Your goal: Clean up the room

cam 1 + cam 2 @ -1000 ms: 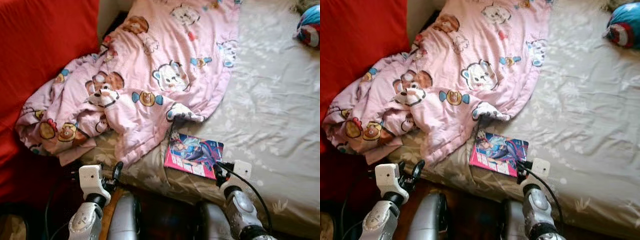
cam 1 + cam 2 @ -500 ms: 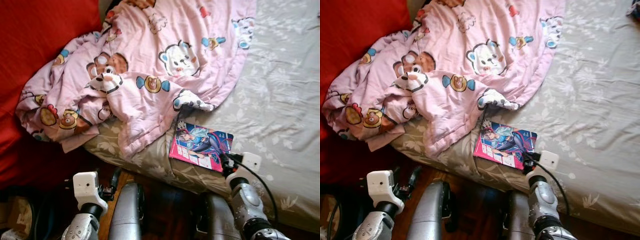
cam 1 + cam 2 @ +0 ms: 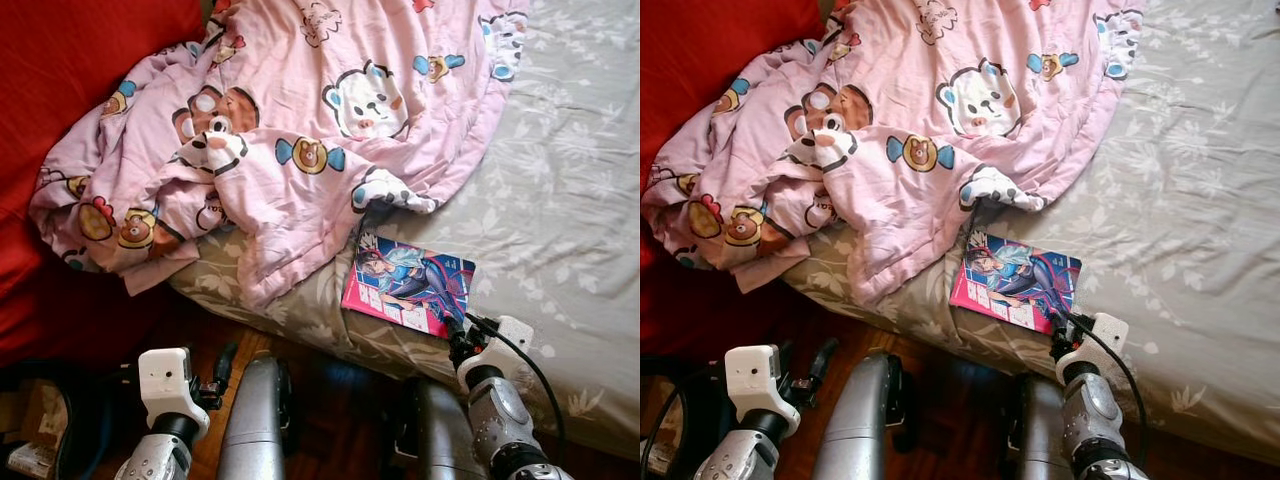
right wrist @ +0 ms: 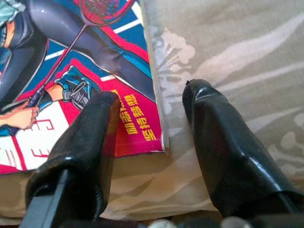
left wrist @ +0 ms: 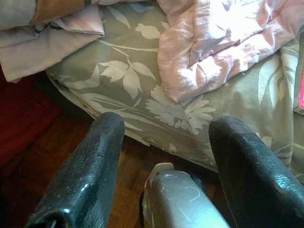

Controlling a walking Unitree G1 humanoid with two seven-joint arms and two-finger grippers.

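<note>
Nearest the robot, the right gripper (image 4: pixel 151 156) sits at the bed's front edge with its two black fingers spread apart, straddling the near corner of the magazine (image 3: pixel 408 287): one finger (image 4: pixel 80 147) rests over the pink cover, the other (image 4: pixel 228 152) on the bare sheet just beside the open page edge. Nothing is held yet. The magazine lies flat and thin on the soft grey floral bed (image 3: pixel 560 230), so closing here could pinch only the cover page, or bunch sheet fabric in with it; a lift would then tear the page, drag the bedding, or let the magazine slide off the edge to the floor. Because the mattress gives under pressure, the lower finger may fail to get beneath the page edge at all.

The left gripper (image 5: pixel 166 142) hangs low by the bed's side over the wooden floor, fingers wide apart, holding nothing.

Farther in, the pink bear-print blanket (image 3: pixel 300 130) lies crumpled, one fold touching the magazine's far corner; a hasty pull could snag it.
</note>
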